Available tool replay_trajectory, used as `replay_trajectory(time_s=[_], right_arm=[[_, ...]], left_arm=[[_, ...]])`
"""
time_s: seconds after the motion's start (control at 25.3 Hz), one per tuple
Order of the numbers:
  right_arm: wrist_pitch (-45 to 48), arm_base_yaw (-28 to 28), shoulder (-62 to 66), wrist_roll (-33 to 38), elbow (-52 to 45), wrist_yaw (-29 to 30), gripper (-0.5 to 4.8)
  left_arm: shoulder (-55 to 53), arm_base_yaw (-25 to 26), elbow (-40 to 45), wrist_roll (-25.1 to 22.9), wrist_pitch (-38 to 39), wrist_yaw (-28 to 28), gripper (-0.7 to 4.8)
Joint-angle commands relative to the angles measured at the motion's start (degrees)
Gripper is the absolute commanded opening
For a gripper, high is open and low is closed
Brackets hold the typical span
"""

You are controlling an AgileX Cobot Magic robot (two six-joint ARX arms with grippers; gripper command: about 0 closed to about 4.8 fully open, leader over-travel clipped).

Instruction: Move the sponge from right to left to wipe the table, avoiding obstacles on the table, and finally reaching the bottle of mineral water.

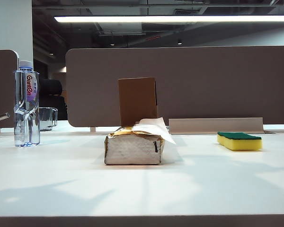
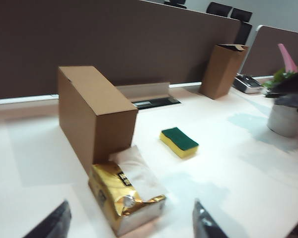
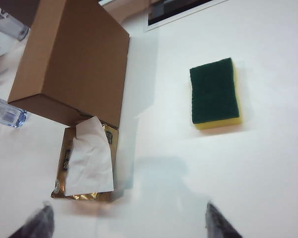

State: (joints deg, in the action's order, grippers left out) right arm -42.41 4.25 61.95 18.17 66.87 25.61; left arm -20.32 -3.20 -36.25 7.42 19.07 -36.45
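The yellow sponge [image 1: 239, 141] with a green top lies flat on the right of the white table [image 1: 142, 189]. The tissue pack [image 1: 134, 146] sits mid-table with the upright brown cardboard box [image 1: 137, 100] right behind it. The bottle of mineral water [image 1: 26, 106] stands far left. Neither gripper shows in the exterior view. My left gripper [image 2: 131, 225] is open, hovering above the tissue pack [image 2: 124, 198], with the sponge [image 2: 179, 141] farther off. My right gripper [image 3: 126, 225] is open above bare table, well short of the sponge [image 3: 214, 91] and beside the tissue pack [image 3: 87, 163].
A short glass cup [image 1: 47, 118] stands just behind the bottle. A grey partition [image 1: 180, 85] runs along the back edge. A second brown box [image 2: 222, 70] and a potted plant [image 2: 288, 119] stand far off, beyond the sponge.
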Motion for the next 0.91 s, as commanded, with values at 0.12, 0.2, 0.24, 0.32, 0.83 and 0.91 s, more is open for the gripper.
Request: replay_trajectory(time_s=[0.12,0.2,0.24,0.32,0.83,0.91], right_arm=[[1.22,0.0,9.53,-0.22,3.23,0.46,3.91],[3.08,0.02,14.45,-0.63,4.24,0.48,3.91],[4.76,0.02,17.2,-0.63,4.57,0.48,3.91],[6.82,0.02,20.5,-0.66,4.92,0.48,3.91],[11.54,0.04,42.71,-1.7,16.61,0.13,3.91],[11.5,0.02,46.88,-1.9,19.06,0.02,3.91]], left_arm=[[-2.43,0.02,-0.2,0.11,-0.44,-5.44,3.14],[-3.63,0.02,-0.2,0.11,-0.85,-6.14,3.14],[-4.33,0.02,-0.2,0.09,-1.2,-6.21,3.14],[-5.22,0.02,-0.22,0.11,-1.64,-6.27,3.14],[-11.56,0.02,-3.43,0.02,-1.99,-8.61,3.14],[-12.07,0.02,-3.58,0.04,-1.84,-8.59,3.14]])
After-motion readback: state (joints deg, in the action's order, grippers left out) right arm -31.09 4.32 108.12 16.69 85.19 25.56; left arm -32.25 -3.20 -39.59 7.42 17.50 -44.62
